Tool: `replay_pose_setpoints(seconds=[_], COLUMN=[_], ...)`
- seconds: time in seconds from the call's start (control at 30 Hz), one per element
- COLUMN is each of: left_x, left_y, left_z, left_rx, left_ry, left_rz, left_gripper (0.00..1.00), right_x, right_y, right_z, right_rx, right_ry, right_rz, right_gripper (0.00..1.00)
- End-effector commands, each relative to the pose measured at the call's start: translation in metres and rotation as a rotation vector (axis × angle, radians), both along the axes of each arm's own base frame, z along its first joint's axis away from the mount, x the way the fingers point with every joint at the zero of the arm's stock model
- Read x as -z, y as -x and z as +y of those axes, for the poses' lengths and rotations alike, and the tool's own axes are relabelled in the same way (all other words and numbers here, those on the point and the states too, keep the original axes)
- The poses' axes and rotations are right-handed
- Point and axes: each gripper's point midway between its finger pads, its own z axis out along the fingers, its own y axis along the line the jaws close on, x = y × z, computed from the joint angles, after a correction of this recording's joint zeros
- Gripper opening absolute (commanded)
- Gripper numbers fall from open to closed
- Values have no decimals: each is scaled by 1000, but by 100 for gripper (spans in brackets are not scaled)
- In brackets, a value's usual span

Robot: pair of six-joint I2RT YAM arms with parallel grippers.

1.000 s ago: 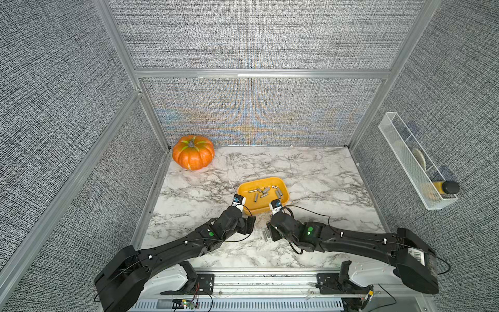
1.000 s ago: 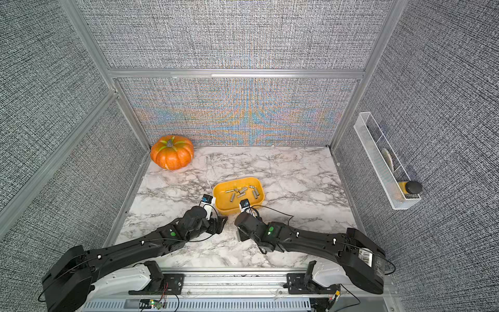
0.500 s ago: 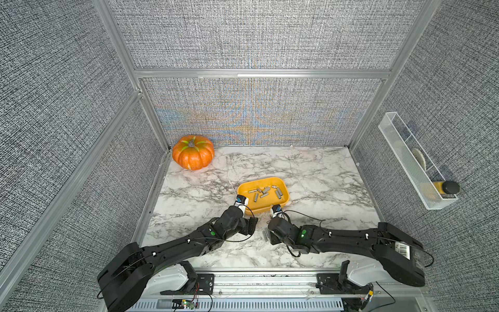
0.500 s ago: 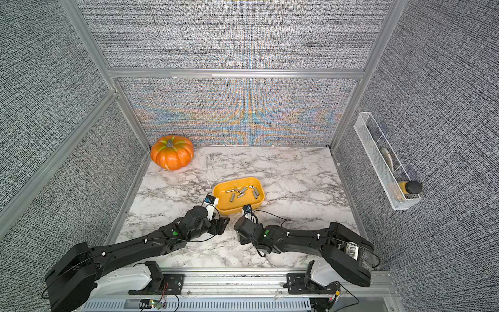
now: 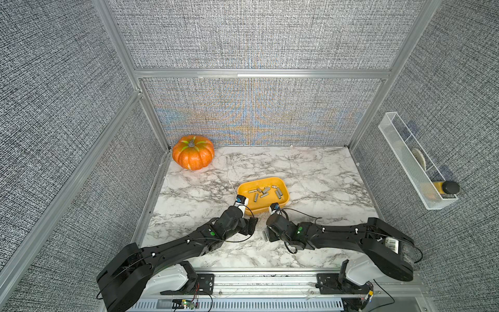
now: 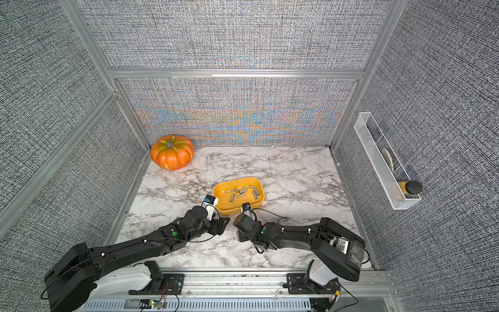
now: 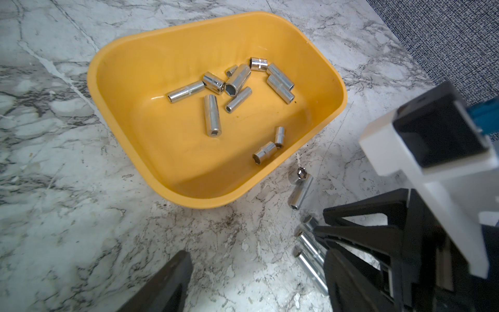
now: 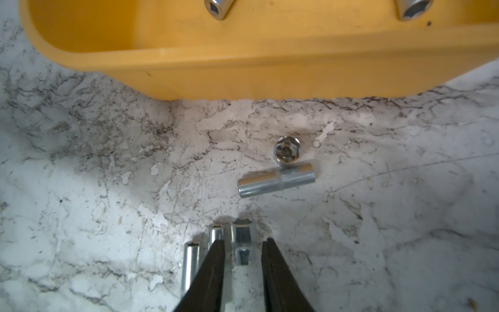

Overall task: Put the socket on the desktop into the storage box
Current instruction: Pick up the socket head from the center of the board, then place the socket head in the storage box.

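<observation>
Just in front of the yellow tray point(image 8: 243, 67), the right gripper point(image 8: 243, 243) straddles a short socket point(image 8: 241, 250) lying on the marble desktop point(image 8: 108, 189) — jaws apart, not pinching it — while the left gripper point(image 7: 255, 259) hangs wide open, empty.

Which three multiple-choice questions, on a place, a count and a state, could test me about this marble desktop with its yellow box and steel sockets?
1. Where on the white marble desktop does the round orange pumpkin stand? A near right corner; B far left corner; C centre.
2. How many shiny steel sockets are on the desktop outside the shallow yellow-orange plastic storage box? A two; B nine; C five.
3. How is the black left gripper? A open, empty; B shut on a socket; C gripping the box.
Key: 1 B, it sits where the back and left walls meet; 2 C, the right wrist view shows five; 3 A, its fingers stand wide apart, holding nothing.
</observation>
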Motion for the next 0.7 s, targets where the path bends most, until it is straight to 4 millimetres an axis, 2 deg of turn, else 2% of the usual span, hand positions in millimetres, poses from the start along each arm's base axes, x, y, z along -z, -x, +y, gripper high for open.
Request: replay_pose_setpoints(seconds=[0.0,0.67], left_x=[-2,-4], left_y=[0,0], left_z=[-2,-1], left_rx=[10,7], left_ry=[9,7], left_rz=[-10,-17], left_gripper=[82,82], right_x=[-1,10], right_y=[-2,-4], right_z=[3,4], right_rx=[-3,-9], right_ry=[-6,35], right_rz=[-6,11], right_gripper=[30,25])
